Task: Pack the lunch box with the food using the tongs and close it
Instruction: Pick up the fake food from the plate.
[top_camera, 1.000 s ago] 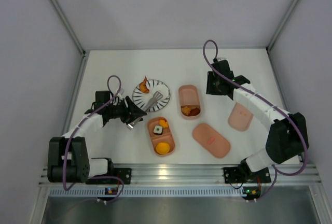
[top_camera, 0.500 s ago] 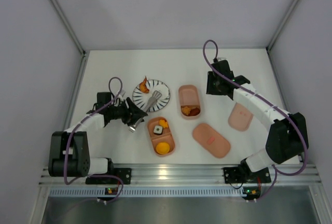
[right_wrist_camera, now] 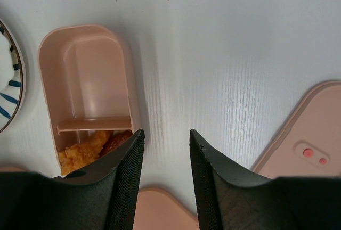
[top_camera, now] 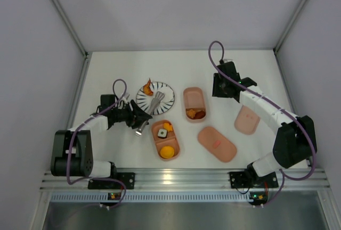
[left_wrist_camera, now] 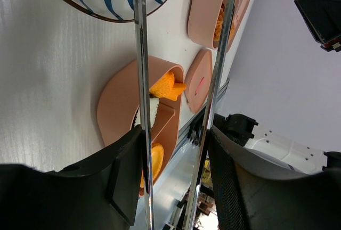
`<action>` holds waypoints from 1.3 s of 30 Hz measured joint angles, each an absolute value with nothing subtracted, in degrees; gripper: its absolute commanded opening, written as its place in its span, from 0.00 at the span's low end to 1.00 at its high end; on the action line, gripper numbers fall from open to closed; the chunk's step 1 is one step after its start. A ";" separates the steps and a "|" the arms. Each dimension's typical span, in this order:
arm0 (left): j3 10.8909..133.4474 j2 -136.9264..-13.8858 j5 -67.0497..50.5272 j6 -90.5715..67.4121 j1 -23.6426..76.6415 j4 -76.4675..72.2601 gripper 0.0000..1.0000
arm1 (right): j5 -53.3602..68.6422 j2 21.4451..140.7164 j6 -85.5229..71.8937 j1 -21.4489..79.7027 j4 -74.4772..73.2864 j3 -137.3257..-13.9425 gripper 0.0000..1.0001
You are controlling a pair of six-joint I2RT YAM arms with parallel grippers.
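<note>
The left gripper (left_wrist_camera: 175, 145) is clamped on the tongs (left_wrist_camera: 139, 70), whose tips reach over the striped plate (top_camera: 169, 96) at left-centre. Just right of that gripper, the near tray (top_camera: 154, 140) holds orange and dark food (top_camera: 167, 152). The farther tray (right_wrist_camera: 88, 75) has pieces only in its near end. The right gripper (right_wrist_camera: 165, 145) hangs with jaws apart over bare table (top_camera: 181, 65), between that tray's right edge and the red-spotted lid (right_wrist_camera: 306, 129), touching neither. The other lid (top_camera: 217, 144) lies nearer the arm bases, and white tabletop stretches to the far wall.
</note>
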State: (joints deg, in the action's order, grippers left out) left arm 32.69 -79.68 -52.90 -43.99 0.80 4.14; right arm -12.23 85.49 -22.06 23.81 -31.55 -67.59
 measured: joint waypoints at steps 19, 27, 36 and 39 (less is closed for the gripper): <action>33.78 -80.86 -55.31 -42.63 0.80 5.08 0.55 | -12.64 85.21 -22.06 23.81 -31.55 -67.48 0.39; 33.78 -80.95 -56.10 -42.39 0.80 5.10 0.55 | -12.71 84.58 -22.06 23.81 -31.53 -67.48 0.39; 33.91 -82.06 -56.99 -43.31 0.80 4.54 0.55 | -12.84 84.36 -22.09 23.81 -31.44 -67.07 0.40; 34.00 -82.43 -57.21 -43.70 0.80 4.08 0.55 | -12.84 84.36 -22.09 23.81 -31.38 -67.00 0.39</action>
State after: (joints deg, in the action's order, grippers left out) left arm 34.00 -82.43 -57.21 -43.70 0.80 4.08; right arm -12.84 84.36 -22.09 23.81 -31.38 -67.00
